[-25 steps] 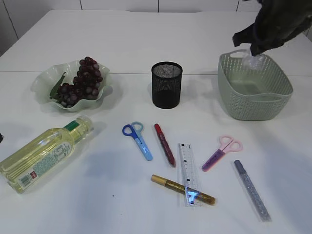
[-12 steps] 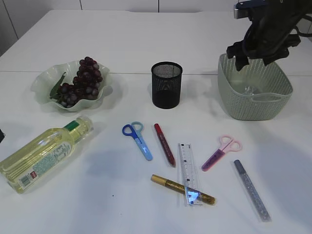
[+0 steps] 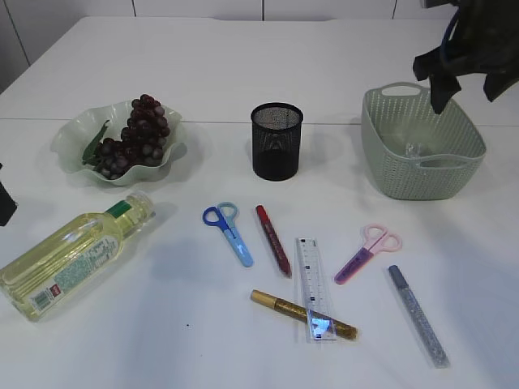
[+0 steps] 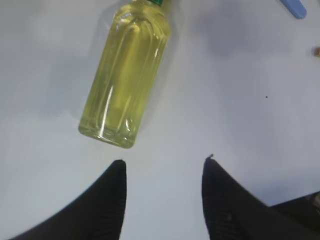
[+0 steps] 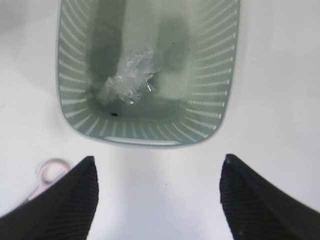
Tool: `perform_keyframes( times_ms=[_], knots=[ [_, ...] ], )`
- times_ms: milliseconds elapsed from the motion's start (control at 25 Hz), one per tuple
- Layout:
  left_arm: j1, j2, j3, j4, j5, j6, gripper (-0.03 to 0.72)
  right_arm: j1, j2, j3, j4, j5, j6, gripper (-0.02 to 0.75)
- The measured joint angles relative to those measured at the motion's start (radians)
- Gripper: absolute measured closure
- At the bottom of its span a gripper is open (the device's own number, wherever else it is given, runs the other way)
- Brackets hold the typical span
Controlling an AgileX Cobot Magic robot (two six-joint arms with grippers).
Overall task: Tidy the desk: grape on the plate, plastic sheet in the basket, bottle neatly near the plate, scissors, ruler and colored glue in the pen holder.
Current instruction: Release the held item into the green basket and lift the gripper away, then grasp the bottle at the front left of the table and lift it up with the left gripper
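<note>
The crumpled clear plastic sheet point(image 5: 127, 77) lies inside the grey-green basket point(image 3: 381, 154). My right gripper point(image 3: 466, 96) hangs open and empty above the basket's far right rim. The grape bunch point(image 3: 138, 134) rests on the wavy green plate point(image 3: 69, 138). The bottle point(image 3: 73, 255) of yellow liquid lies on its side at front left, and my left gripper point(image 4: 165, 167) hovers open just beyond its base. Blue scissors point(image 3: 229, 232), pink scissors point(image 3: 369, 253), the ruler point(image 3: 314, 288) and red point(image 3: 273, 240), gold point(image 3: 302, 314) and silver point(image 3: 418, 314) glue sticks lie in front of the black mesh pen holder point(image 3: 277, 140).
The gold glue stick lies under the ruler's near end. The pink scissors point(image 5: 47, 175) lie just in front of the basket point(image 5: 145, 140). Only a dark edge of the left arm point(image 3: 5, 203) shows in the exterior view.
My right gripper opened and let the plastic sheet fall into the basket, then moved to the right. The left arm has edged into the exterior view's left edge.
</note>
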Motion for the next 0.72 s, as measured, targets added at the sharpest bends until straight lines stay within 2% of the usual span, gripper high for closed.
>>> perform_keyframes(
  times_ms=[280, 720],
  knots=[
    [0.000, 0.000, 0.000, 0.071, -0.073, 0.000, 0.336, 0.000, -0.189, 0.150, 0.078, 0.037, -0.020, 0.154],
    [0.000, 0.000, 0.000, 0.078, -0.128, 0.009, 0.355, 0.000, -0.487, 0.545, 0.082, 0.030, -0.020, 0.154]
  ],
)
